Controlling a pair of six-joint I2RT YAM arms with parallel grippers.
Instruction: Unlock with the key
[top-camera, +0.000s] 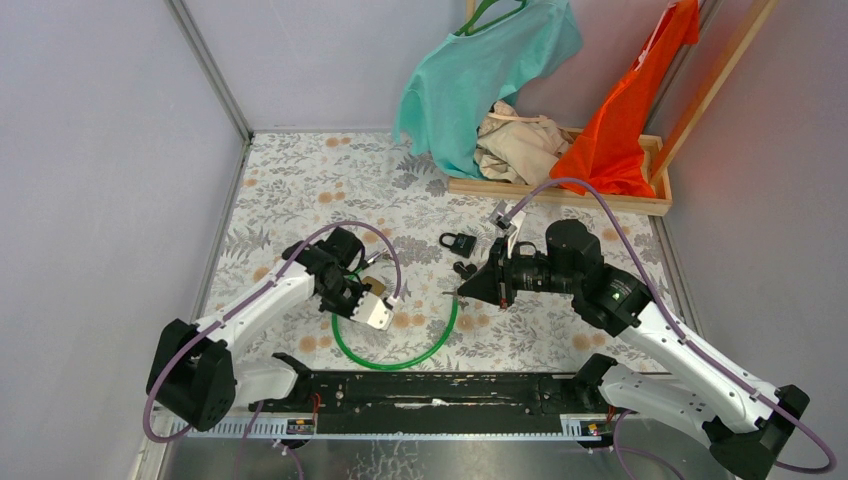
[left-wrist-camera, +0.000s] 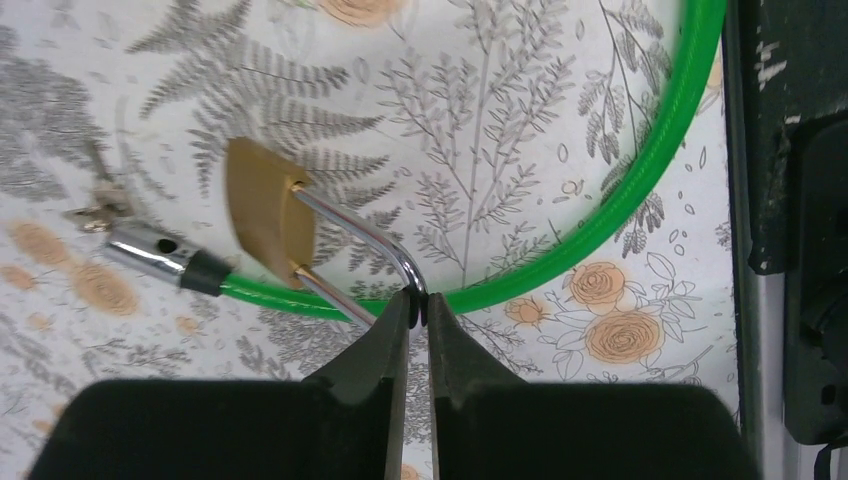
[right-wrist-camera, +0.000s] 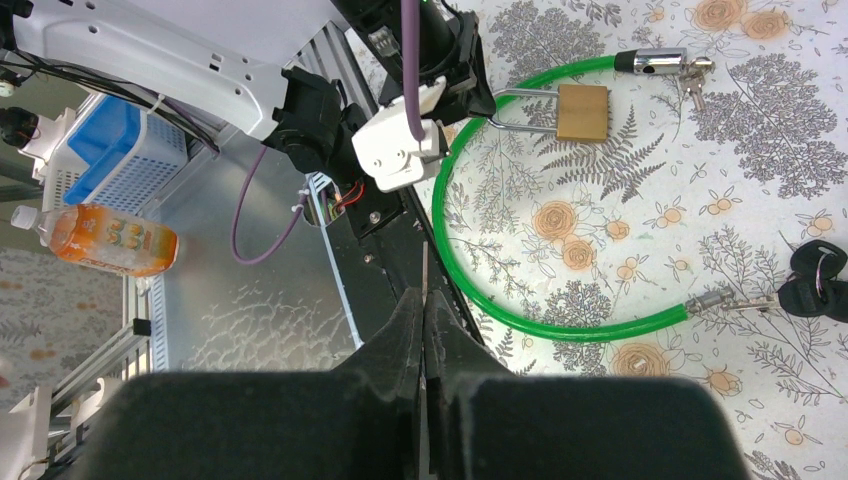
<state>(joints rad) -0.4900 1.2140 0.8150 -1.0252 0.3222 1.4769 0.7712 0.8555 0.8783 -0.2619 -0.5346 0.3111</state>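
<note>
A brass padlock (left-wrist-camera: 265, 215) lies on the floral cloth, its steel shackle (left-wrist-camera: 390, 245) looped round a green cable (left-wrist-camera: 620, 200). My left gripper (left-wrist-camera: 420, 300) is shut on the bend of the shackle. In the top view the left gripper (top-camera: 368, 288) sits at the padlock (top-camera: 377, 286) on the cable ring (top-camera: 440, 340). My right gripper (right-wrist-camera: 424, 300) is shut on a thin metal key (right-wrist-camera: 424, 272), seen edge-on and sticking out past the tips. It hovers right of the ring (top-camera: 462, 290), pointing left toward the padlock (right-wrist-camera: 583, 112).
A small black padlock (top-camera: 458, 242) and black keys (top-camera: 466, 270) lie behind the ring. The cable's chrome end (left-wrist-camera: 150, 250) has small keys (left-wrist-camera: 100, 210) beside it. A wooden tray (top-camera: 560, 195) of clothes stands at the back right. The black base rail (top-camera: 430, 390) runs along the near edge.
</note>
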